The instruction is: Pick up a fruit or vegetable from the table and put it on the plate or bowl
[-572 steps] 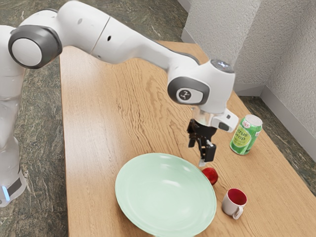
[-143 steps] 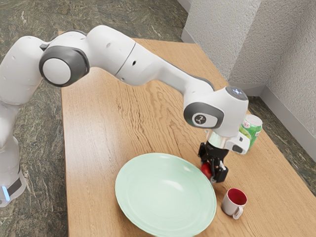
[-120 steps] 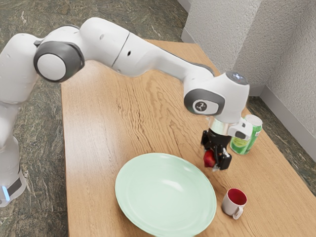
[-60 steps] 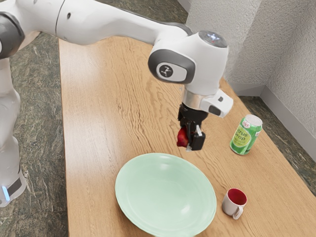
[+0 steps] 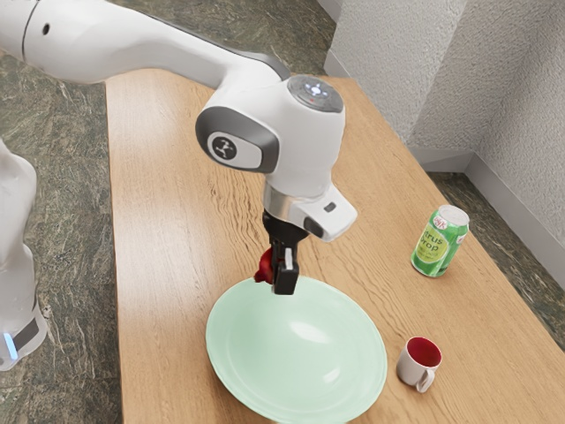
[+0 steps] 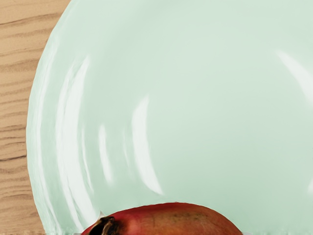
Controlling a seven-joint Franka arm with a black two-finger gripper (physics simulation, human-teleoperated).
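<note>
A red fruit (image 6: 166,221) overlapped the pale green plate (image 6: 195,98) at its 6 o'clock; wooden table (image 6: 17,73) bordered its 9 o'clock.

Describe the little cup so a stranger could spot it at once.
Start at the big pale green plate on the wooden table. Just off its rim, toward the exterior view's right, stands a small mug. It alone is white with a red inside and a handle; the can beyond is green.
</note>
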